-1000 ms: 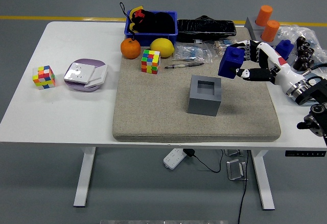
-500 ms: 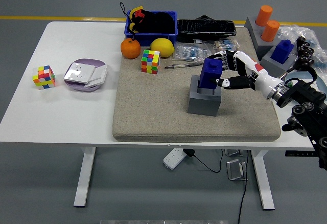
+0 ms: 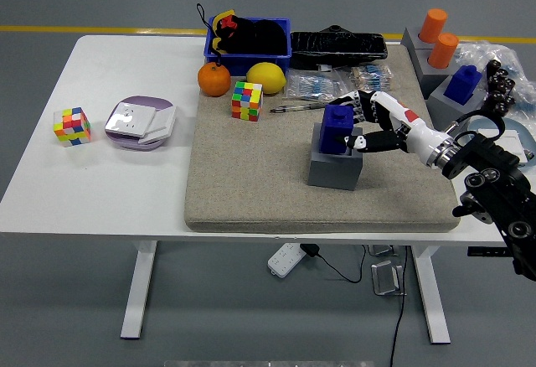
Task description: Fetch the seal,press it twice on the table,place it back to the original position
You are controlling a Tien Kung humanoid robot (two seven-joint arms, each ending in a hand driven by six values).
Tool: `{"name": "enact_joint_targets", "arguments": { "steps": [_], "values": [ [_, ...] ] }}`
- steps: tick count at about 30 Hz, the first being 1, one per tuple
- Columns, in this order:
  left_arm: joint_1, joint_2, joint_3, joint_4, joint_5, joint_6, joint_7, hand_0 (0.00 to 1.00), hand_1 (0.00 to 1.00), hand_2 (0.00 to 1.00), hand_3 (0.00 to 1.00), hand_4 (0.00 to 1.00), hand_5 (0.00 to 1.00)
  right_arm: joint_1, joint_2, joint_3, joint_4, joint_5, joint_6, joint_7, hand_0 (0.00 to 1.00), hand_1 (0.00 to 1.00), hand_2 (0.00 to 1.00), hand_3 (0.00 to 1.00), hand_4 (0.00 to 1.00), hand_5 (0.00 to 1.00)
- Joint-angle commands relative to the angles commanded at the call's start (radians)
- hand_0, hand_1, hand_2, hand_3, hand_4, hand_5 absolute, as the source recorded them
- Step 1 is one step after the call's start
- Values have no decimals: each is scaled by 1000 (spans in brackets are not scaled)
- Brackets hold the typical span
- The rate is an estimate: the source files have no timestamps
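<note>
The blue seal [image 3: 337, 127] stands upright in the grey square holder [image 3: 335, 166] on the beige mat [image 3: 251, 191], its lower part sunk into the holder's opening. My right hand [image 3: 358, 126] reaches in from the right, its white and black fingers [image 3: 362, 142] still wrapped around the seal's right side. A second blue seal [image 3: 462, 84] sits in a grey holder at the far right. My left arm does not show in the head view.
A Rubik's cube [image 3: 247, 100], an orange [image 3: 213, 80], a lemon [image 3: 265, 77] and a pen [image 3: 300, 107] lie at the mat's far side. Behind them is a blue bin [image 3: 248, 38]. Two orange cylinders [image 3: 437, 37] stand far right. Another cube [image 3: 72, 126] and a plate [image 3: 140, 121] sit left.
My right hand carried the blue seal leftward from above the mat's right side and lowered it into the grey holder, where it now sits deeper than half a second ago.
</note>
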Motion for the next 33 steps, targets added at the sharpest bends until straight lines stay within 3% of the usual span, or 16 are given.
{"name": "enact_joint_targets", "arguments": {
  "steps": [33],
  "values": [
    [-3,-1,6,-1,-4,-1,0,815,817,788,838,794,393,22,9,-2,-44,-37,-3,19,487,382,378,437,644,2]
  ]
}}
